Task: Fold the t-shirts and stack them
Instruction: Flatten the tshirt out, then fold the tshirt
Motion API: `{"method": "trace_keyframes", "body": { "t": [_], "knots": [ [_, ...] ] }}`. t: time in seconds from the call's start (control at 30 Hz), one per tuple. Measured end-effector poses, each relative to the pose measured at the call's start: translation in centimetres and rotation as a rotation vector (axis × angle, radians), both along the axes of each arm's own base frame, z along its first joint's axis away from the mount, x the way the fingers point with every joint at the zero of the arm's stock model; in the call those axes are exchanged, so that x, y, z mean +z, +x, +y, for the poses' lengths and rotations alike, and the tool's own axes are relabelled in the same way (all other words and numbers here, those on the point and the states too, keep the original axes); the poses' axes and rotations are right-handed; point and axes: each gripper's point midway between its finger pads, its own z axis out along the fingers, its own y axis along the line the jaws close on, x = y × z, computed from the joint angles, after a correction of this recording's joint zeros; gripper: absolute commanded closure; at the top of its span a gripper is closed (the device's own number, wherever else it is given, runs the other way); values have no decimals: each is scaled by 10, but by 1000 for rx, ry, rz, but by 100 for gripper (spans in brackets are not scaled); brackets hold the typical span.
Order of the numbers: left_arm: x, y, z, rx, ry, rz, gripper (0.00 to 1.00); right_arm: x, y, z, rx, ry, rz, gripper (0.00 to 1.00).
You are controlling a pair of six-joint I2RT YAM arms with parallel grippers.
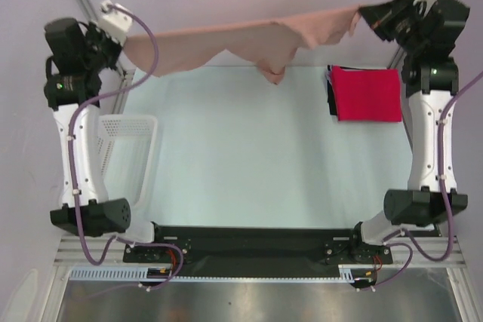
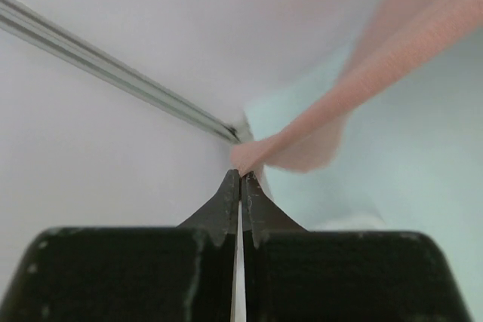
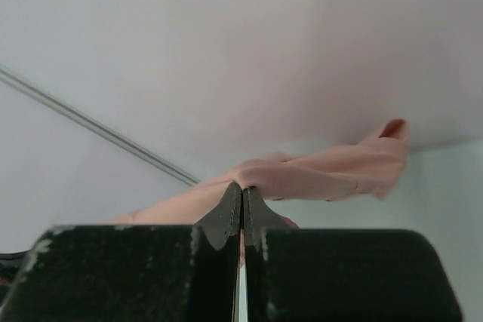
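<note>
From above, the pink t-shirt [image 1: 226,39] hangs stretched in the air across the far side of the counter [image 1: 249,171], held at its left end by the left gripper [image 1: 121,41] and at its right end by the right gripper [image 1: 371,14]. Its middle sags, and a bunched fold droops lowest right of centre. On the counter at the far right, the folded red t-shirt [image 1: 367,93] lies on top of the black t-shirt [image 1: 330,97], of which only a thin strip shows at the left edge. The white basket [image 1: 128,148] sits at the left, beside the left arm. In the left wrist view, the left gripper [image 2: 240,177] has its jaws pressed together, pinching a corner of the pink t-shirt [image 2: 317,130], which runs off blurred to the upper right. In the right wrist view, the right gripper [image 3: 241,190] likewise pinches the pink t-shirt [image 3: 332,171] between closed jaws, and the cloth bunches just beyond the tips.
</note>
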Motion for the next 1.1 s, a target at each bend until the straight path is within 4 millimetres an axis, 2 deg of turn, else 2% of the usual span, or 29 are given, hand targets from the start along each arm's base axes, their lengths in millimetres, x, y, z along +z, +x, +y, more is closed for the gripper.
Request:
{"method": "trace_keyframes", "body": {
  "t": [0.03,0.1,0.17,0.23,0.3,0.37,0.43,0.57,0.63,0.7,0.8,0.93,1.0,1.1],
  "knots": [
    [-18,-5,-2,-13,21,27,100,-19,-7,-1,-10,-11,39,100],
    [-71,-15,-6,-44,46,138,100,-59,-21,-4,-29,-26,114,100],
    [-121,-24,-7,-65,66,236,100,-111,-41,-7,-52,-33,221,100],
    [-175,-38,-7,-87,83,354,100,-167,-69,-9,-75,-35,328,100],
    [-225,-57,-10,-113,93,475,100,-213,-99,-9,-88,-29,422,100],
    [-262,-79,-12,-138,104,568,100,-255,-129,-8,-98,-24,502,100],
    [-288,-102,-15,-161,108,640,99,-292,-159,-6,-105,-17,578,100],
    [-328,-138,-23,-206,98,747,100,-360,-209,0,-103,16,751,100],
    [-347,-153,-26,-223,89,808,100,-382,-229,3,-105,41,825,100],
    [-366,-170,-28,-241,81,876,100,-397,-247,7,-108,68,879,100],
    [-384,-191,-29,-253,78,956,100,-407,-263,10,-110,92,909,100],
    [-394,-197,-27,-237,74,995,100,-426,-262,12,-101,114,954,100],
    [-397,-190,-26,-222,59,995,100,-442,-253,12,-97,122,995,100],
    [-400,-169,-25,-184,20,980,100,-457,-227,8,-100,113,1021,100]
  ]
}}
